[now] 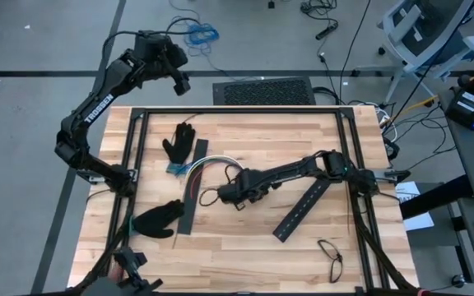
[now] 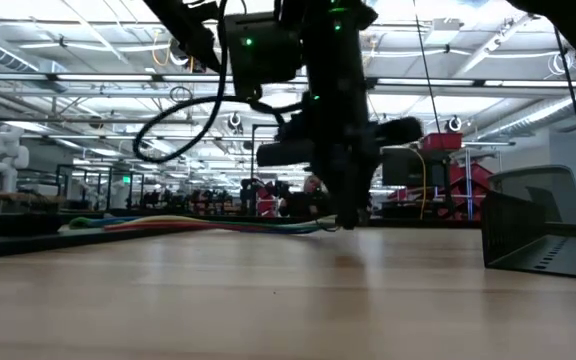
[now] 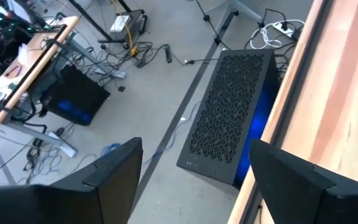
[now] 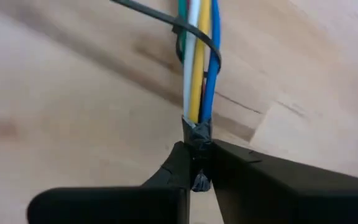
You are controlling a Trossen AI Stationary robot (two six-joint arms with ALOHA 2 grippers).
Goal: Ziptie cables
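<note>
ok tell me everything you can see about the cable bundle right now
The cables are a bundle of thin flexible wires, white, yellow, blue and green at the near end, with red showing in the low view. They are held up at one end over the wooden table, curving from beside a black glove to the right gripper, which is shut on their dark taped end. A thin dark ziptie loops around them just beyond the tape.
</note>
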